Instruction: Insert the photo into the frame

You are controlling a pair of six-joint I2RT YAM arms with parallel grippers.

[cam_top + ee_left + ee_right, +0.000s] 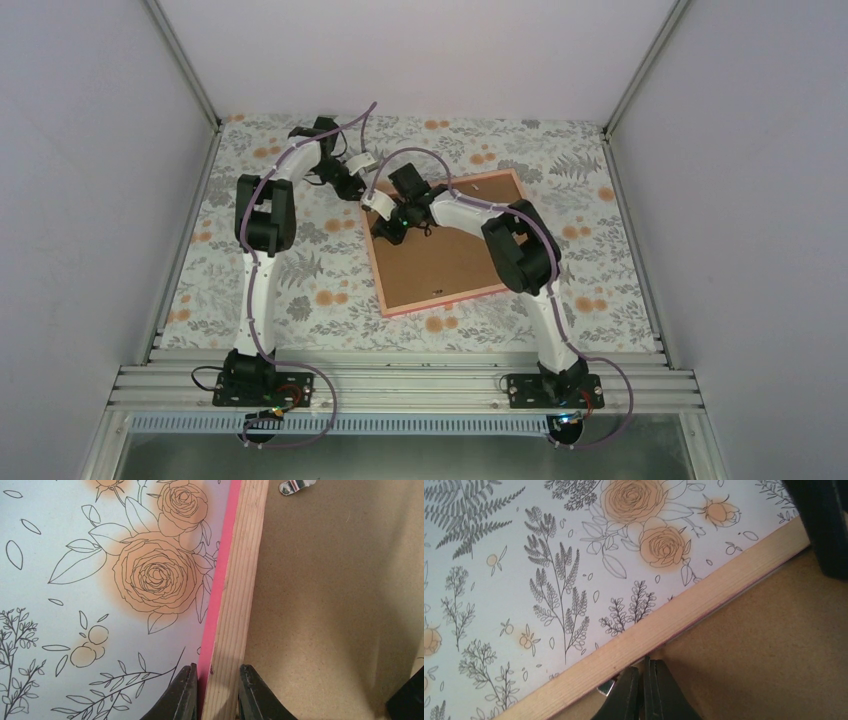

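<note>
Left gripper (217,672) far forward, pinching frame (235,605) edge; right gripper (644,665) closed, angled down.

Your worktop (300,280) is covered with a pale cloth printed with grey ferns, leaf sprigs and orange roses. A plain brown rectangular fibreboard backing panel (450,260) lies flat right of centre, turned askew to the worktop's edges, and in the left wrist view you can see a small shiny metal tab (292,486) resting on its brown surface close to one side. Plain white walls (80,150) close in the left, right and far sides, and a ribbed aluminium rail (400,385) runs along the near edge.
</note>
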